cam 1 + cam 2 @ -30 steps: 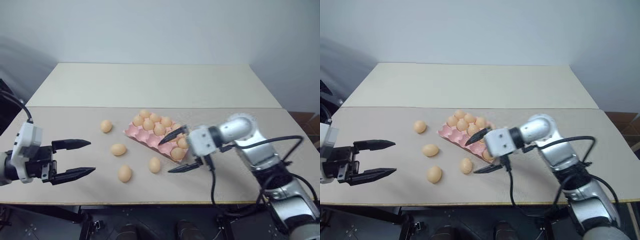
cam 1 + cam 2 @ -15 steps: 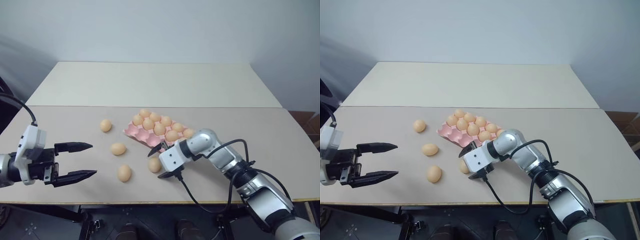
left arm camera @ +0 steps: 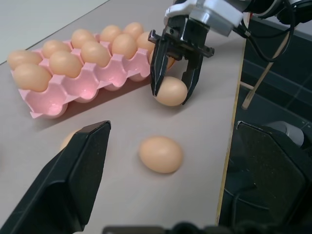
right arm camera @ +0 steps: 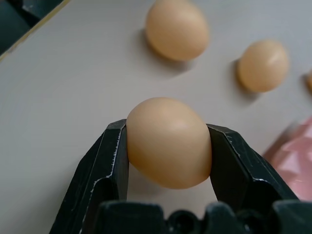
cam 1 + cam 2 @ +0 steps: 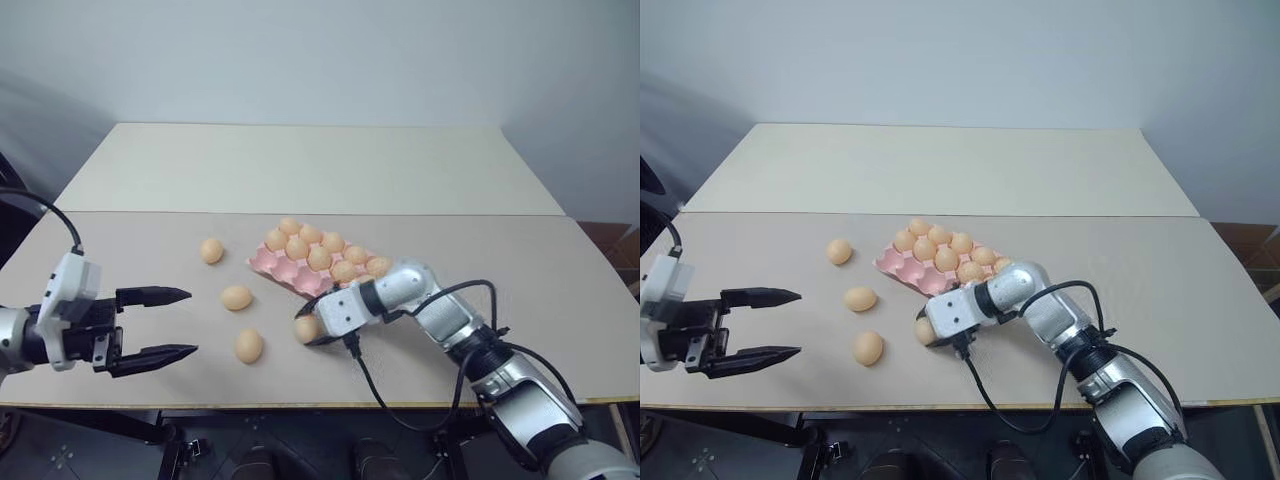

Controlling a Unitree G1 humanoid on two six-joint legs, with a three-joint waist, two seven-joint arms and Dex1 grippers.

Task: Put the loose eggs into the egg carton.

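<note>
**Egg pinched at the table, lift not yet begun**

Tabletop (image 5: 560, 270), pale beige and flat, carries everything here. On it, just right of centre, sits the egg carton (image 5: 278, 266), a flat open tray of pink moulded pulp, with pale orange-tan eggs filling most of its cups; a few cups along its near-left edge look empty.

Right gripper (image 3: 175, 84), black two-fingered, reaches in from the right and is pressed against the sides of one smooth oval loose egg (image 4: 168, 141), which lies on the table just beside the carton's near edge. The right wrist view shows a finger on each flank, at about the egg's widest part. Left gripper (image 5: 160, 323) hangs spread wide and empty over the left part of the table, well apart from the carton.

Three more loose eggs lie free: one (image 5: 211, 251) to the left of the carton, one (image 5: 237, 297) nearer the middle, one (image 5: 248, 346) towards the front edge.

In my judgement, the step in hand is the lift. The shell is smooth, curved and brittle, so the squeeze should stay as light as holds. Raising straight up before moving sideways would clear the carton rim. The egg should then be lowered into an empty cup near the left edge and released only once it is seated.
</note>
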